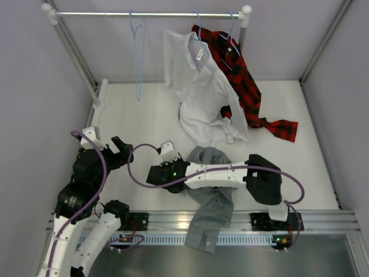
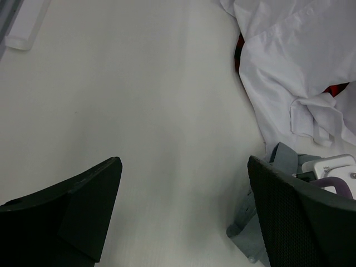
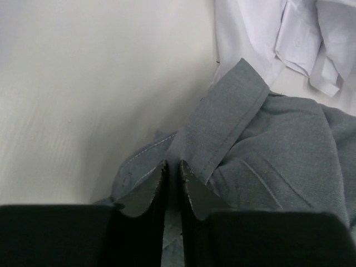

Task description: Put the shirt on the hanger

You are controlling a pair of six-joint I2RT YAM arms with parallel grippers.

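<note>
Pickup stage, we judged. Shirt point(image 1: 210, 210) lay crumpled at table's near edge. Hanger point(image 1: 138, 57) hung bare, far beyond shirt, leftward. Left gripper point(image 2: 183, 167) left of shirt, wide open, empty. Right gripper point(image 3: 171, 167) at shirt's left edge, jaws nearly closed; we couldn't tell whether cloth was pinched. Next move needed sure collar hold. Grey walls point(image 1: 34, 86); white table point(image 1: 144, 115) beyond shirt.

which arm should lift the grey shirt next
Right. The right gripper sits nearly closed right at the shirt, fingertips on its fabric. The left gripper hangs open over bare table, with the shirt off to its side.
</note>
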